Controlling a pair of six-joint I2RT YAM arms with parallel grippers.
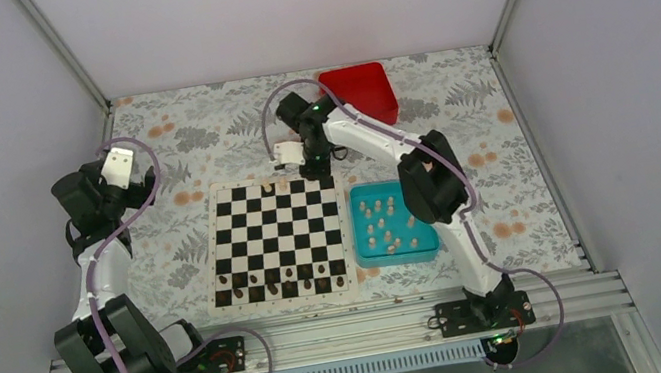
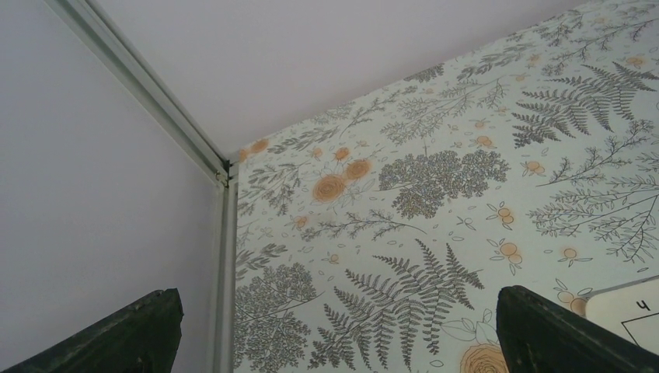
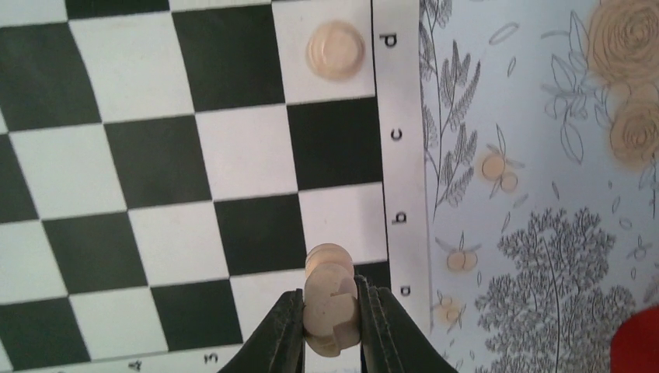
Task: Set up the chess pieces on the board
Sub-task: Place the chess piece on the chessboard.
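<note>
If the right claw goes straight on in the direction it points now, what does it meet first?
Probably the board, near its corner by the letter a. The chess piece pinched in the right claw would touch it first; the height is unclear.

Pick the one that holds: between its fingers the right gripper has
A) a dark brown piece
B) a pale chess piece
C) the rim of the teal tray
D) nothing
B: in the right wrist view the right gripper is closed on a pale chess piece, held over the corner of the board near the border letter a.
</note>
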